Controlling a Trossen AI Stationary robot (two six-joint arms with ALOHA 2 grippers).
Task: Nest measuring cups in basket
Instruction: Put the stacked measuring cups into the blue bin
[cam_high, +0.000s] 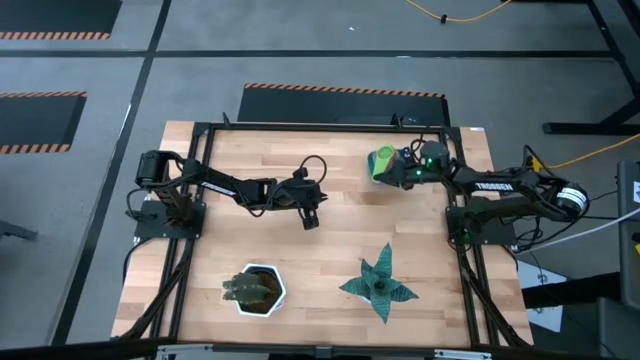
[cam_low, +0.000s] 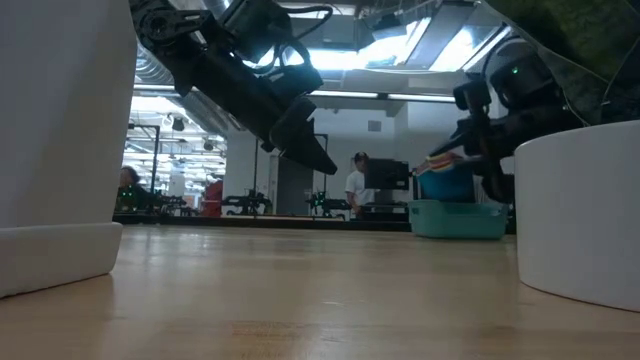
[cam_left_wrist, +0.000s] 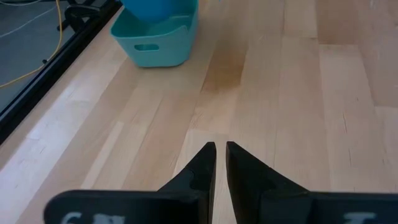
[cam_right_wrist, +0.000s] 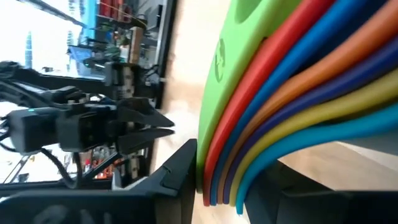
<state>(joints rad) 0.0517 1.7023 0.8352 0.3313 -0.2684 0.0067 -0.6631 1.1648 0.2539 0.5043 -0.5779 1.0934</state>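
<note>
**Nested Stack Held at the Basket**

Pale wood tabletop (cam_high: 330, 240): the right gripper (cam_high: 398, 172) clamps the nested plastic measuring cups (cam_right_wrist: 292, 87), green outermost, at the small teal plastic basket (cam_left_wrist: 155, 37). Next it must lower and release. Left gripper (cam_left_wrist: 220, 163) waits mid-table, jaws nearly closed, empty.

The high view looks straight down on the whole tabletop (cam_high: 330, 180). The low view sits at board level, facing the far room. Each wrist view peers closely past its own claw; the left wrist and low views share the basket (cam_left_wrist: 155, 37).
</note>
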